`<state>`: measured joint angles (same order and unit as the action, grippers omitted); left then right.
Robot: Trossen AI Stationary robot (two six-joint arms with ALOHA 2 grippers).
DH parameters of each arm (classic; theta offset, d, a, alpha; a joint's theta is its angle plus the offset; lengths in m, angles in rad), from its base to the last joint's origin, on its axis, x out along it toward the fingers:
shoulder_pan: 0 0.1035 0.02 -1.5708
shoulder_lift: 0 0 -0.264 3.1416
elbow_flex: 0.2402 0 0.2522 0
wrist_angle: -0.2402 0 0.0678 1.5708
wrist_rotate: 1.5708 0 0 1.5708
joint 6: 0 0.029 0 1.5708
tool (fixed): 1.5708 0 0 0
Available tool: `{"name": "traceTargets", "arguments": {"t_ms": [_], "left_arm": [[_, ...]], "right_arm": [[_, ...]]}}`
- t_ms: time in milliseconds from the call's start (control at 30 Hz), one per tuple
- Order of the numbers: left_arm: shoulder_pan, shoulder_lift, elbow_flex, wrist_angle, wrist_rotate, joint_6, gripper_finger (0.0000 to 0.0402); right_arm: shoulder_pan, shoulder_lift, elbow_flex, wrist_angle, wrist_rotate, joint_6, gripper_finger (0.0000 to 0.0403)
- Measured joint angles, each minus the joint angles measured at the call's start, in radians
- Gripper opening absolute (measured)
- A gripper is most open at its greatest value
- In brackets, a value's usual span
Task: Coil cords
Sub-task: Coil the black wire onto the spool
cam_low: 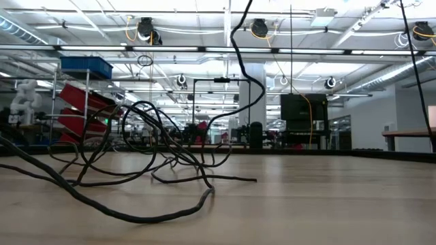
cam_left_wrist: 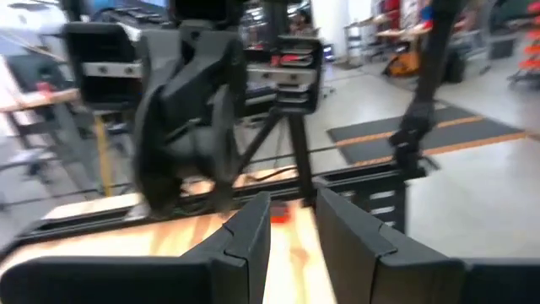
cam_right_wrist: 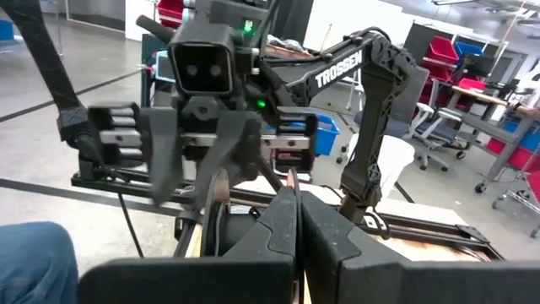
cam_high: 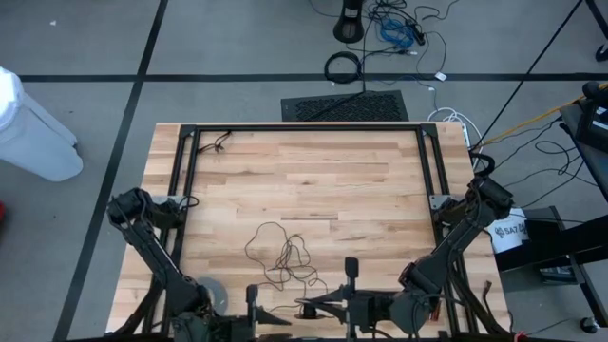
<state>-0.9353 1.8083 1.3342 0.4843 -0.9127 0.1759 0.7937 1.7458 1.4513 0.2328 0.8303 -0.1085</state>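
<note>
high view shows me the thin dark tangled wire (cam_high: 282,255) lying loose on the pale wooden table (cam_high: 380,190), near its front middle. my left gripper (cam_high: 275,318) and right gripper (cam_high: 309,309) face each other at the front edge; left jaws partly open, right jaws closed, both empty.

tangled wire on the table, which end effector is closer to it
Right, narrowly. The left end effector sits at the near table edge, just below the tangled wire. The right end effector, shut, meets it there from the right, beside the wire's trailing end.
</note>
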Motion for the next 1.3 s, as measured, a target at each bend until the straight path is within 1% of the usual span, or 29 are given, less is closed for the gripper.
{"name": "traceTargets", "arguments": {"t_ms": [133,200,300,367,467,533,1000,1300], "left_arm": [[-0.003,0.012,0.000,-0.004,-0.150,0.033,0.0105],[-0.003,0.012,0.000,-0.004,-0.164,0.045,0.0105],[-0.003,0.012,0.000,-0.003,-0.142,0.044,0.0105],[-0.003,0.012,0.000,-0.003,-0.105,0.043,0.0105],[-0.002,0.013,0.000,-0.002,-0.040,0.043,0.0105],[-0.001,0.013,0.000,0.005,-0.016,0.042,0.0105],[0.032,0.014,0.000,0.003,0.000,0.014,0.0105],[0.000,0.014,0.000,0.004,-0.013,0.022,0.0105]], "right_arm": [[0.001,0.000,0.000,0.002,0.000,0.000,0.0000],[0.000,0.000,0.000,0.002,0.000,0.009,0.0000],[0.000,0.005,0.000,0.004,-0.004,0.020,0.0000],[0.000,0.008,0.000,0.000,-0.029,0.027,0.0000],[0.001,0.010,0.000,0.005,-0.031,0.049,0.0000],[0.001,0.011,0.000,0.004,-0.032,0.056,0.0000],[-0.001,0.036,0.000,0.058,-0.037,0.060,0.0000],[0.000,0.039,0.000,0.052,-0.056,0.053,0.0000]]}}
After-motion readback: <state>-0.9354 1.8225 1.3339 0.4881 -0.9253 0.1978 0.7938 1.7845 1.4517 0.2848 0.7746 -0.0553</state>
